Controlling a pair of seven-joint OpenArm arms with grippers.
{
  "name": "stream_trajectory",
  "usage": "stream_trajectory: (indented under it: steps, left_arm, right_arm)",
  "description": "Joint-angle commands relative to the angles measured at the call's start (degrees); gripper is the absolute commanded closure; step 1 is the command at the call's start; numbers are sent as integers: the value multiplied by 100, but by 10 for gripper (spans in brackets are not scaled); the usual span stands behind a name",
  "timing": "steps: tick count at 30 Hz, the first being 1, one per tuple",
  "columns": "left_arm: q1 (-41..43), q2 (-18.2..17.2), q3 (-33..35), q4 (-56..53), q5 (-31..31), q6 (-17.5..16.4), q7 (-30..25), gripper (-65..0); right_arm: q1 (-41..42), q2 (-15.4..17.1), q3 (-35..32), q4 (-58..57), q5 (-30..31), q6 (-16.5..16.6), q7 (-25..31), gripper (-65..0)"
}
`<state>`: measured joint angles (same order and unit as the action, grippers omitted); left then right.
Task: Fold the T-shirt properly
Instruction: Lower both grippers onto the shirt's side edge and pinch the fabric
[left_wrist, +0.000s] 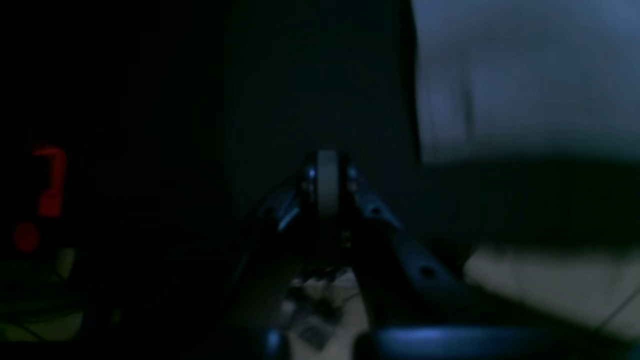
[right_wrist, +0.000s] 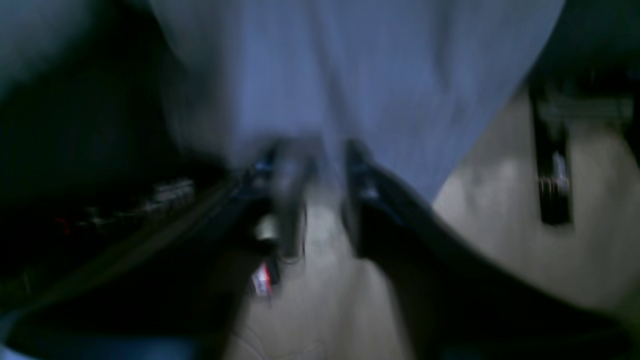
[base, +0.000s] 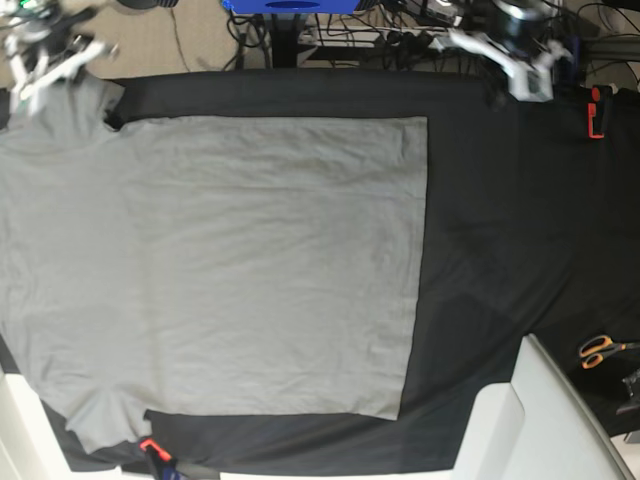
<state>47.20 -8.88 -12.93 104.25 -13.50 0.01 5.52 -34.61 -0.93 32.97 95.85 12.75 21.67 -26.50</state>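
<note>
1. My base view looks straight down from high above on the T-shirt (base: 220, 270) and black table cloth (base: 500, 230).
2. My left wrist view looks along its gripper (left_wrist: 327, 182), close, dark.
3. My right wrist view, blurred, shares that shirt.

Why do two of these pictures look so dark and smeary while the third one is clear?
The left wrist view is very dim and soft; the left gripper shows faintly. The right wrist view is smeared with blur across the right gripper and the T-shirt. The base view is bright, evenly lit and sharp.
</note>
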Motion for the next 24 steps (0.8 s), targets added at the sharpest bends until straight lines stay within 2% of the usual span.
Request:
stream_trajectory:
  steps: [1,3,4,6,8,10,11,12,14,15,16,24]
  left_arm:
    - [-30,-48,-127,200,-184,21,182,0]
    - [-302,-232,-285,279,-536,-93,806,0]
    - [-452,-373,-329,252,-694,-296,1158,0]
    - [-645,-514,-347,191,-993,-691,1650,0]
    - [-751,-593,-347,182,-1248,-849,1949,0]
    - [-760,-593,-347,182,-1354,-849,2072,0]
    - [-768,-593,-347,182,-1371,-849,2081,-21]
    - [-768,-593,-347,182,-1371,-858,2081,-127]
    - [-760,-593,-347,200,-1380,-858,2081,-288]
    - [-760,-558,-347,191,-1380,-858,2081,-344]
    - [-760,-549,-347,182,-1380,-858,2081,-372]
    - [-751,-549,-320,182,-1389,-867,2081,-372]
  right_arm:
    - [169,97,277,142,162,185,0,-260]
    - [617,97,795,125,338,844,-343,-407]
    - [863,97,1094,81,355,1239,-519,-471]
    - [1356,97,1648,-130,364,1833,-809,-542]
    - [1883,150,2342,-482,338,1833,-1073,-548]
    - [2252,414,2782,-860,329,1833,-1398,-534]
    - [2384,554,2905,-1106,329,1833,-1592,-531]
    - [2490,695,2984,-1361,338,1833,-1741,-528]
    - [2586,932,3081,-1827,364,1833,-1794,-528]
    - [2613,1012,3134,-2056,364,1833,-1741,-528]
    - [2621,1082,3160,-2249,364,1833,-1653,-528]
    - [2947,1381,3169,-3489,373,1833,-1099,-528]
